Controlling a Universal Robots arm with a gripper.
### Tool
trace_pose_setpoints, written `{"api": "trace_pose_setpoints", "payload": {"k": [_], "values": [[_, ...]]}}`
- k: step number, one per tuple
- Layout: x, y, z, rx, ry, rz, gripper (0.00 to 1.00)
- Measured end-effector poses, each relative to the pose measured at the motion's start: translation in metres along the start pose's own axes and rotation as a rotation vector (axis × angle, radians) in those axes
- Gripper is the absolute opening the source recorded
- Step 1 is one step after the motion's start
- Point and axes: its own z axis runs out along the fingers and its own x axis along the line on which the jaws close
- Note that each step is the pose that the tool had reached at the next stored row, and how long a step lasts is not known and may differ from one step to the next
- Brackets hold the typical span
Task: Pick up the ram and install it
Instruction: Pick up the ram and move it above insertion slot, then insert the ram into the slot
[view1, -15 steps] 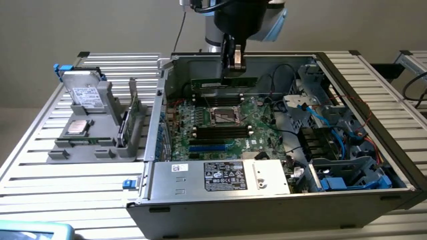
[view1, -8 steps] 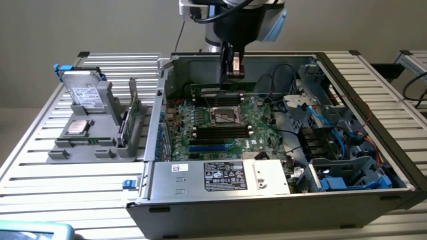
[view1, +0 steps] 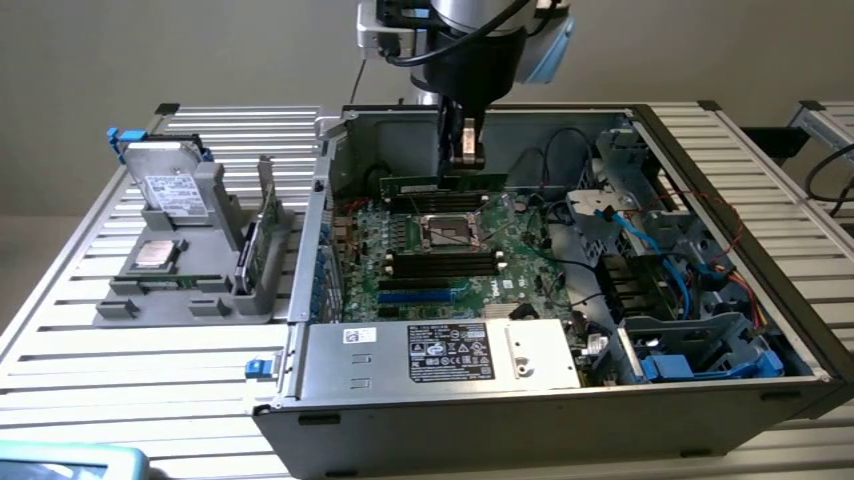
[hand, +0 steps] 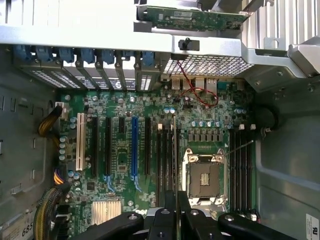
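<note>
**A:** Where was the ram (view1: 443, 185)?

**B:** Inside the case (view1: 400, 420), up off the board (view1: 527, 225) and seated in nothing. As the exterior view saw it, it hung just beyond the socket (view1: 447, 230). The gripper (view1: 463, 160) was pinched narrow on its top edge, near the middle, so it was carrying the stick.

**A:** What could have gone wrong from there?

**B:** To my eye, mostly alignment. If the ram came down a little off a slot's line, its lower edge would land on the plastic rim or on the board beside it. One central grip left both ends free, so a slight tilt could seat one end first and jam it. Under pressing force it might also slide upward in the grip. I couldn't tell whether the slot latches stood open, and a shut one would block an end.

**A:** And which way did it lie?

**B:** On edge, with its broad faces upright and its lower edge toward the board. Its long axis ran across the exterior view, left to right and about level — in line with the black slots (view1: 441, 264) on the near side of the socket.
</note>
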Motion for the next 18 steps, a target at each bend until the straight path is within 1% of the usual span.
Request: {"api": "trace_pose_setpoints", "payload": {"k": [13, 14, 16, 18], "values": [[0.0000, 0.0000, 0.0001, 0.0001, 0.0000, 0.000, 0.14], [0.0001, 0.0000, 0.0004, 0.0003, -0.0008, 0.000, 0.14], [0.0027, -0.0002, 0.0021, 0.0003, -0.0140, 0.000, 0.14], [0.0035, -0.0004, 0.0055, 0.0004, -0.0145, 0.002, 0.14]]}}
